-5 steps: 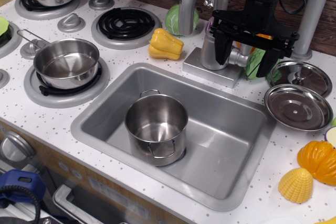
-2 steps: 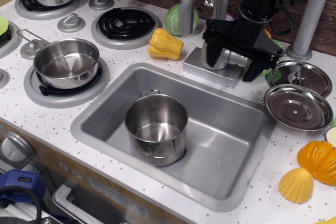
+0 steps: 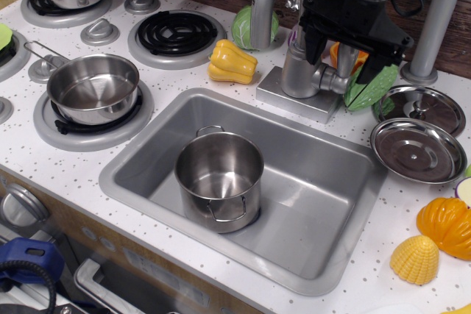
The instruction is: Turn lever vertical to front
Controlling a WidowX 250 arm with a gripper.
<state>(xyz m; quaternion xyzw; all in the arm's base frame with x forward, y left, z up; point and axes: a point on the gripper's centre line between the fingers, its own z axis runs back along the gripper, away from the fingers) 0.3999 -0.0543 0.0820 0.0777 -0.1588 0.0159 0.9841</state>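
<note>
In the single overhead view, the black pincer [image 3: 346, 48] is seen at the 1 o'clock part of the picture, hanging above the faucet body [image 3: 298, 71]. Its two dark fingers are held spread apart, one [image 3: 312, 43] at the left over the top of the faucet body, the other [image 3: 373, 60] at the right. Nothing is pinched between them. The lever [image 3: 333, 79] is found in the gap: a short silver-grey handle standing up from the end of the stub that juts from the faucet body toward 3 o'clock. Whether the lever is touched by either finger cannot be told; the fingers appear to be on either side of it.

The faucet body is set on a grey base at the 12 o'clock rim of the sink [image 3: 309, 270], with the curved spout [image 3: 263, 1] rising at its 10 o'clock side. A steel pot [image 3: 218, 179] is seen standing in the sink. On the bench [image 3: 96, 159], a yellow pepper [image 3: 231, 62] lies at 9 o'clock from the faucet, and a steel lid [image 3: 417, 150] lies at 4 o'clock from the lever.
</note>
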